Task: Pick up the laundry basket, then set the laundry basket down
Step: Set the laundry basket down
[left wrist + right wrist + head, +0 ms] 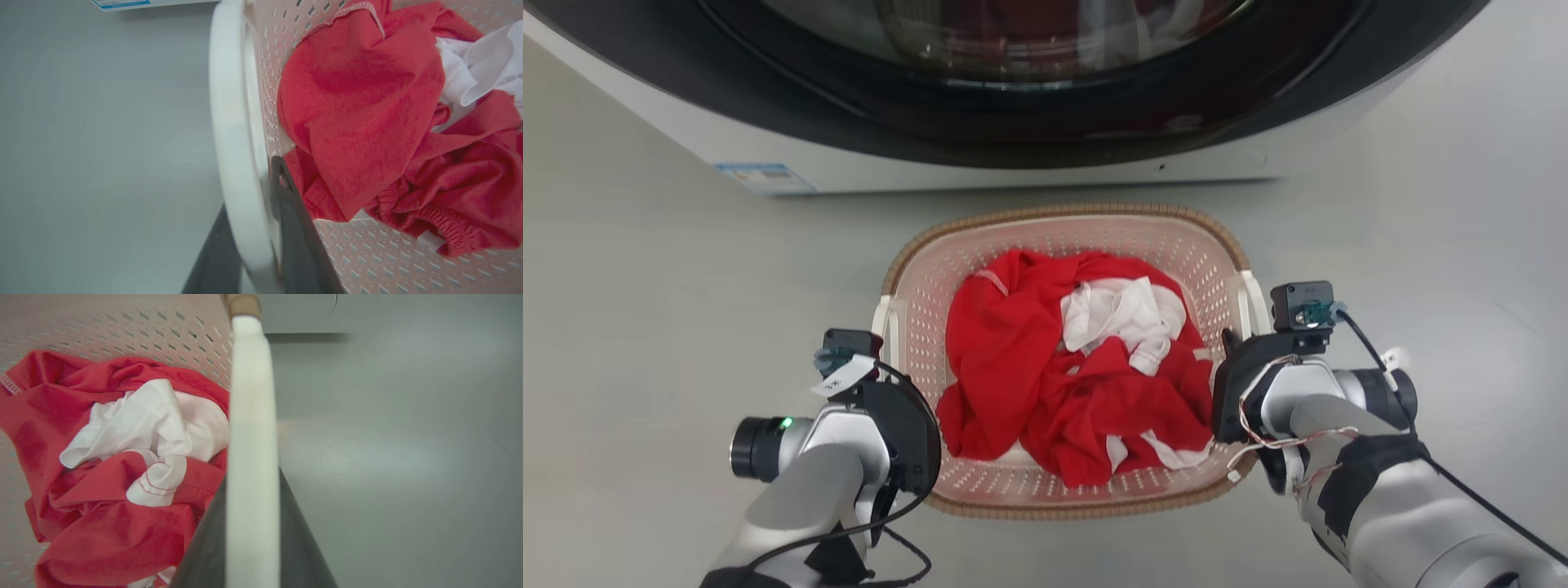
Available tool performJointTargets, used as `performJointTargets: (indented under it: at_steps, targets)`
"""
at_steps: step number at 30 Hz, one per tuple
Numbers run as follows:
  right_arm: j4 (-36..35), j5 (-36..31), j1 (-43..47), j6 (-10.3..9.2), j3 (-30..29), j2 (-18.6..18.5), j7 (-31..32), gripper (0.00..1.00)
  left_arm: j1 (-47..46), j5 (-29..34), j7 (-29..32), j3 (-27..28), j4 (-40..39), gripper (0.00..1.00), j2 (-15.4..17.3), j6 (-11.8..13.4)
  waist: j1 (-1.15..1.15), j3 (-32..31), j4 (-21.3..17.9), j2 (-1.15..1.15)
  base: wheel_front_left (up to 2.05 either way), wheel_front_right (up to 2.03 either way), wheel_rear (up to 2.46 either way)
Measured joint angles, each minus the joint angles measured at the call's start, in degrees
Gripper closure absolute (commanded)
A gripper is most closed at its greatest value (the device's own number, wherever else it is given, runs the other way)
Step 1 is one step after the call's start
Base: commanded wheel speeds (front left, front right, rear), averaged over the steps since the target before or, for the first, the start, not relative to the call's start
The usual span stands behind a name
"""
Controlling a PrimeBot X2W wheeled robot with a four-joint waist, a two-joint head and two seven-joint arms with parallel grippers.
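The left gripper (251, 192) was clamped on the white left handle (229, 122) of a cream laundry basket (1066, 211), one dark finger on either side. The right gripper (251, 477) gripped the right handle (251, 396) likewise, so the basket lay between them. Red clothes (1013, 359) and a white cloth (1123, 314) lay just inward of both. A washing machine (1029, 131) stood beyond the fingertips. Whether the basket rested on the grey floor (645, 286) could not be told.

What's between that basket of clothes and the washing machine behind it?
Nothing. In the head view, a narrow strip of bare grey floor separates the laundry basket from the washing machine.
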Motion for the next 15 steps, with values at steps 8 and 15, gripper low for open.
performJointTargets:
  at_steps: [8, 15]
  targets:
    - [1.78, -0.69, -4.11, 0.01, -0.24, -0.07, -1.31, 1.00, -3.60, 0.01, -0.44, -0.31, -1.35, 1.00, 0.10, 0.49, 0.00, 6.82, 0.86, 0.00, 0.00, 0.00, 0.00]
    - [2.93, -1.24, -8.16, 0.01, -0.52, -0.19, -2.91, 1.00, -7.27, 0.02, -1.23, -0.51, -2.25, 1.00, 0.40, 1.01, 0.00, 12.69, 1.64, 0.00, 0.00, 0.00, 0.00]
